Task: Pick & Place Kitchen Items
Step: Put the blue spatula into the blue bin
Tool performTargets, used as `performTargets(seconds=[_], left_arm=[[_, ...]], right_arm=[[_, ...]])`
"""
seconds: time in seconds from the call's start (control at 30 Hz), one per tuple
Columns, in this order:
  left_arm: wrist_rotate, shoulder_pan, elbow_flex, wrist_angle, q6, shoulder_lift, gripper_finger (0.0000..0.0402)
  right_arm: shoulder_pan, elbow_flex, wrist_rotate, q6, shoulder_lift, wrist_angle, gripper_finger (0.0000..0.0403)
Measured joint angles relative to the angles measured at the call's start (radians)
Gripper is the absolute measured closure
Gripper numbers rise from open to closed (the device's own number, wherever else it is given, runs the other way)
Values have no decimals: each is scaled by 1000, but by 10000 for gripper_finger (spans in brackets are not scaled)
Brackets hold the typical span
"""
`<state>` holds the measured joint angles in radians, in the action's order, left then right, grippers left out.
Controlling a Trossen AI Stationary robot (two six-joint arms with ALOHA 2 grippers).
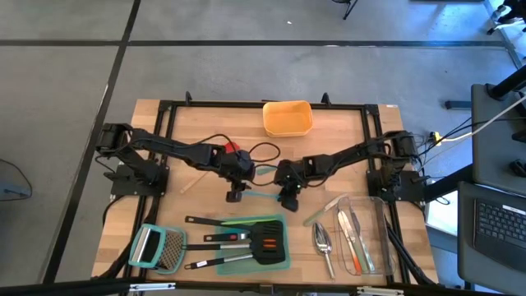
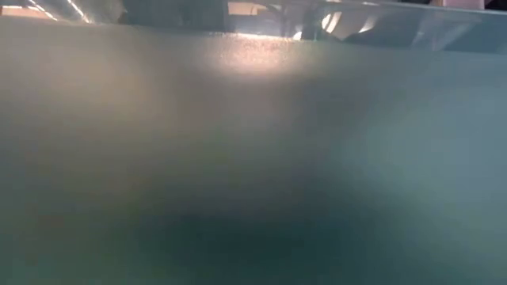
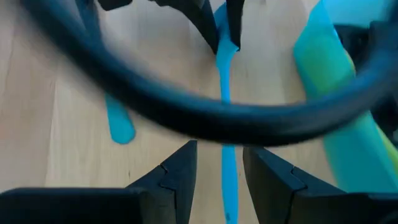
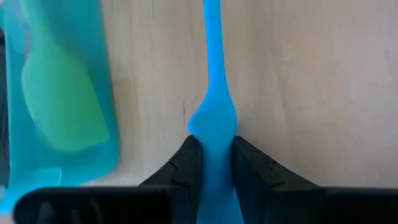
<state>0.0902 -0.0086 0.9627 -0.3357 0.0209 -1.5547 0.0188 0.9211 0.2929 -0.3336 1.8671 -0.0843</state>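
Right wrist view: right gripper (image 4: 216,163) pinches the slim teal spatula (image 4: 213,93), light, bendy, probably slippery; left gripper (image 3: 219,174), half-open, hovers over its handle toward twelve o'clock.

Blue spatula between two grippers

The spatula's (image 3: 225,106) thin handle lies on the wooden table (image 3: 74,162), passing below the left gripper's (image 3: 219,167) parted fingers; farther along, the other gripper pinches it.

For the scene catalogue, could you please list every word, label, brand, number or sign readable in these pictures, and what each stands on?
None: no text can be read in any view.
Teal spatula, pinched in the right hand: no marking shows.
Orange container, grater and clear container: no labels visible.
Laptop keyboard at the high view's right edge: keys too small to read.
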Motion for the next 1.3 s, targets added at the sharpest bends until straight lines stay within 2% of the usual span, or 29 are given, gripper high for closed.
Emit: performTargets(seconds=[0.2,0.6,0.83,0.93,1.0,1.17,1.3], left_arm=[[1,-6,0,-1,32,-30,263],[-54,-23,1,92,45,-222,181],[-44,-23,5,162,41,-293,172],[-46,-23,6,160,22,-313,196],[-46,-22,7,144,7,-316,232],[-23,-19,7,133,-7,-317,370],[-1,-15,7,126,-10,-317,386]], right_arm=[[-26,0,-9,-47,4,41,332],[-29,0,-22,-33,4,63,333],[-30,1,-23,-25,4,66,333],[-30,1,-26,-18,4,68,333],[-30,1,-30,-18,4,70,332],[-25,2,-38,0,4,78,332],[-16,3,-64,23,11,121,330]])
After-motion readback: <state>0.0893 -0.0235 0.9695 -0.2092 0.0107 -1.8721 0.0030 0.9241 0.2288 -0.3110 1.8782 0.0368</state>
